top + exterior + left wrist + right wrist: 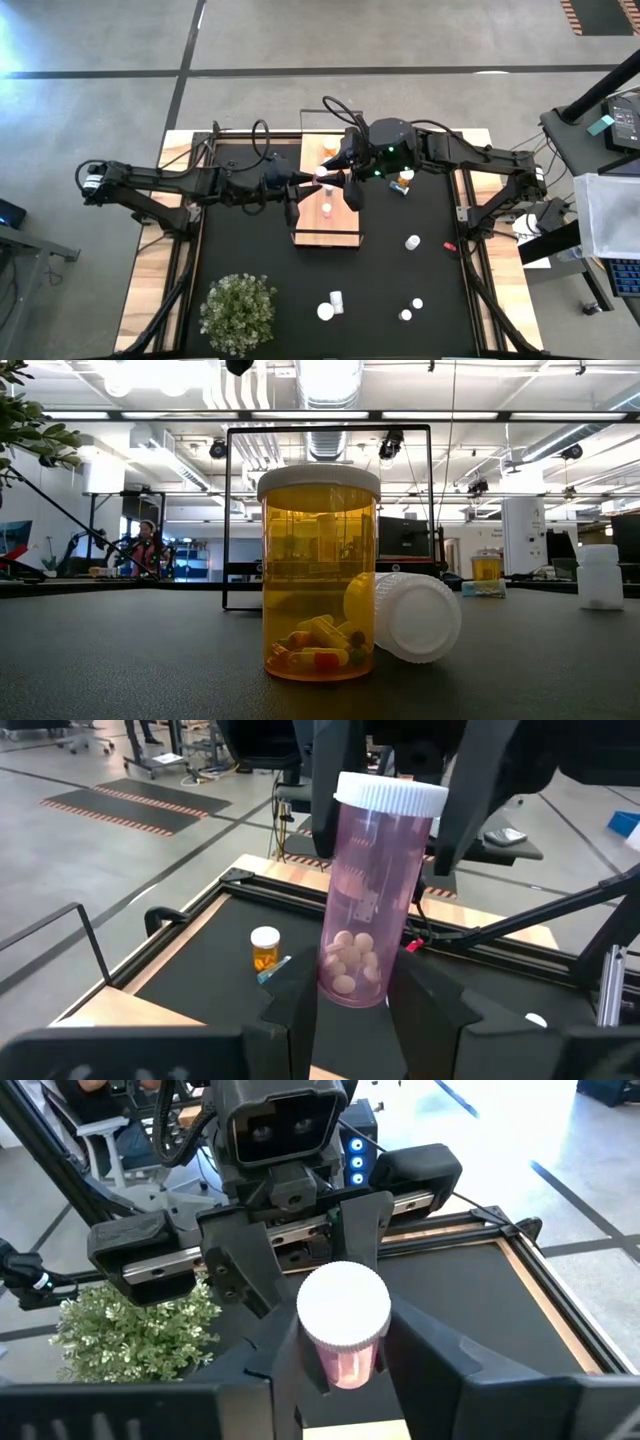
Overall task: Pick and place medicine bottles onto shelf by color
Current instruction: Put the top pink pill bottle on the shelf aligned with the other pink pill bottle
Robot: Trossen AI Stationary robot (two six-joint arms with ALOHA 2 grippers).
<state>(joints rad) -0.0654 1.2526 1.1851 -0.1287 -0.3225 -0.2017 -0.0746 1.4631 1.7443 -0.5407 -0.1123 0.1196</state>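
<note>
Seen from above, the left gripper (312, 181) reaches in from the left and meets the right gripper (342, 180) over the far half of the shelf (340, 232), a light-wood board lying on the black mat (250, 240). Between them is a pink bottle (325, 178) with a white cap. The left wrist view shows the left gripper's fingers (296, 1002) clamped on the lower body of this pink bottle (369, 910), which stands tilted, pale pills visible inside. In the right wrist view the right gripper's fingers (428, 1350) flank the capped end of the same bottle (344, 1323); whether they press it cannot be told.

A second bottle (327, 209) stands on the shelf, just nearer than the grippers. To the shelf's right an orange bottle (405, 178) sits beside the right arm, and white bottles (412, 242) lie scattered on the mat. A potted plant (238, 312) stands at the mat's near left.

Only the low view shows an amber bottle (320, 572) close up, upright, with capsules at its bottom and a second bottle on its side (403, 616) touching it; behind them rises the shelf's black frame (329, 428), with an open workshop beyond.
</note>
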